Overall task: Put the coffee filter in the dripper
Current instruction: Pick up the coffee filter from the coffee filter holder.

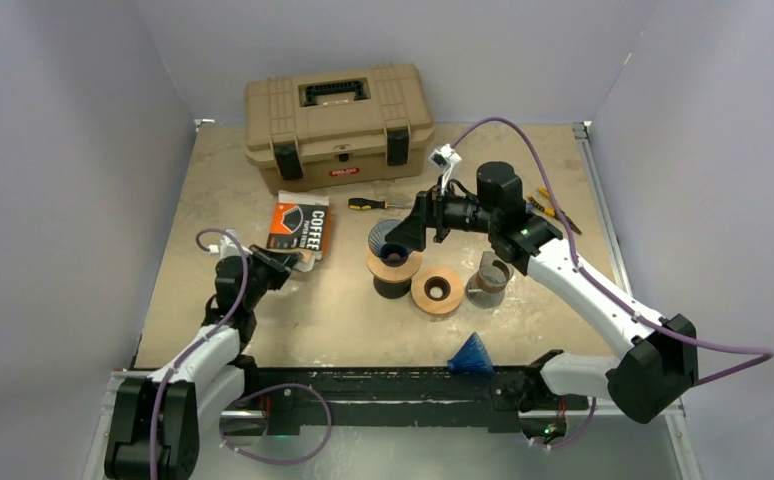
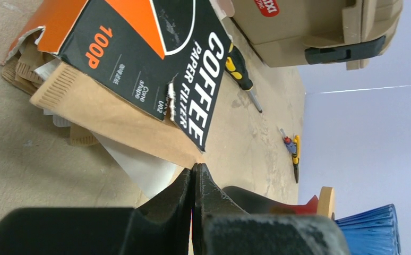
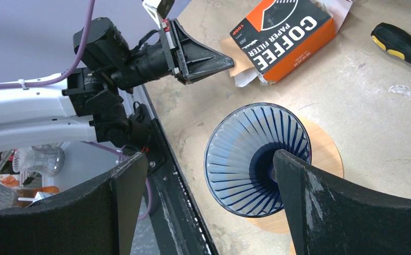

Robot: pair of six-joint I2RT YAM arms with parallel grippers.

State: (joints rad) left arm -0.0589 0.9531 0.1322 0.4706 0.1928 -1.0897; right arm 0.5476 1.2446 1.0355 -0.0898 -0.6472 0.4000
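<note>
The coffee filter (image 2: 113,111) is a brown paper cone sticking out of the torn orange and black filter box (image 2: 155,53), which lies left of centre on the table (image 1: 300,225). My left gripper (image 2: 195,167) is shut, its tips pinching the filter's lowest corner. The right wrist view shows the same contact between the left gripper (image 3: 230,61) and the filter beside the box (image 3: 283,32). The dripper (image 3: 246,159) is a dark blue ribbed cone on a wooden ring (image 1: 393,268). My right gripper (image 3: 208,170) hangs open just above it, one finger (image 3: 309,196) covering part of its centre.
A tan toolbox (image 1: 338,125) stands at the back, with a yellow and black screwdriver (image 1: 371,203) in front of it. Right of the dripper are a second wooden ring (image 1: 437,290) and a grey cup (image 1: 489,278). A blue cone (image 1: 471,354) sits by the black front rail (image 1: 393,385).
</note>
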